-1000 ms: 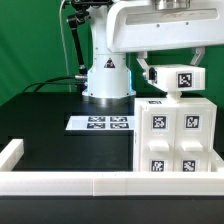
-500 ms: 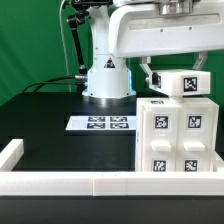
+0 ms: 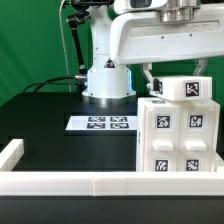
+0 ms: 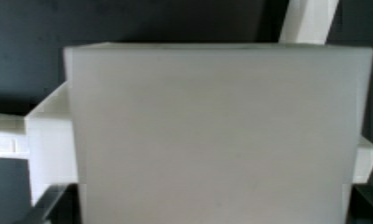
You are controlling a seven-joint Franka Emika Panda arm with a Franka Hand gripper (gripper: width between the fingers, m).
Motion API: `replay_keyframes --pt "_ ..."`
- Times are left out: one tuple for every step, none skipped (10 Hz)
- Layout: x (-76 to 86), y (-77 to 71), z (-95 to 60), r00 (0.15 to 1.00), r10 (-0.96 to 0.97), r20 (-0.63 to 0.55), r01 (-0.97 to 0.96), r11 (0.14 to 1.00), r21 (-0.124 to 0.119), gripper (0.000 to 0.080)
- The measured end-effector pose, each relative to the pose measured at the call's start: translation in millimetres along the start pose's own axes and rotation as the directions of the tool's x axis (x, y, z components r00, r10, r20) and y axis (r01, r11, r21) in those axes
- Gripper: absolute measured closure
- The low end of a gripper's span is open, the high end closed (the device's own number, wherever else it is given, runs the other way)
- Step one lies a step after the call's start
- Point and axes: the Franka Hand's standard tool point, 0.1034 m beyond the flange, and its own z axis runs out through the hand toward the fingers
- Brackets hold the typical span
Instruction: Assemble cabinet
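Gripping a small tagged block (image 3: 186, 89) from both sides, my gripper (image 3: 178, 73) hangs just above the cabinet body (image 3: 176, 140). Its two fingers are closed to the block's width, and the block is tilted slightly between them. The cabinet body stands directly beneath my gripper on the black table (image 3: 40, 120). The exterior view does not show whether the block's underside touches the cabinet's top. In the wrist view the block's plain white face fills nearly the whole picture, with dark table around it and my fingertips only dim shapes at its far corners.

Below my gripper and in front of the cabinet body, a white rail (image 3: 90, 182) runs along the table's near edge. The marker board (image 3: 100, 123) lies flat well off to the side of my gripper, toward the exterior view's left. Behind it rises my arm's base (image 3: 108, 80) against a green backdrop (image 3: 25, 40).

The markings are square black-and-white tags: one on the block's outer face, four on the cabinet body's front, and several on the marker board.
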Motion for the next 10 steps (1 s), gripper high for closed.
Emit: replay_keyframes --pt "0.1 0.0 -0.1 1.000 0.000 0.000 0.000 1.000 0.000 0.0238" --pt "0.1 0.0 -0.1 1.000 0.000 0.000 0.000 1.000 0.000 0.0238" --pt "0.2 0.0 -0.1 1.000 0.000 0.000 0.000 1.000 0.000 0.0238" --pt "0.2 0.0 -0.1 1.000 0.000 0.000 0.000 1.000 0.000 0.0238" --pt "0.2 0.0 -0.1 1.000 0.000 0.000 0.000 1.000 0.000 0.0238" --pt "0.2 0.0 -0.1 1.000 0.000 0.000 0.000 1.000 0.000 0.0238" --pt "0.2 0.0 -0.1 1.000 0.001 0.000 -0.001 1.000 0.000 0.0238" --pt "0.2 0.0 -0.1 1.000 0.012 0.000 -0.012 1.000 0.000 0.0238" --pt "0.2 -0.1 -0.1 1.000 0.025 -0.001 -0.025 1.000 0.000 0.0238" --pt "0.3 -0.3 -0.1 0.998 0.067 -0.001 -0.067 0.998 0.001 0.0238"
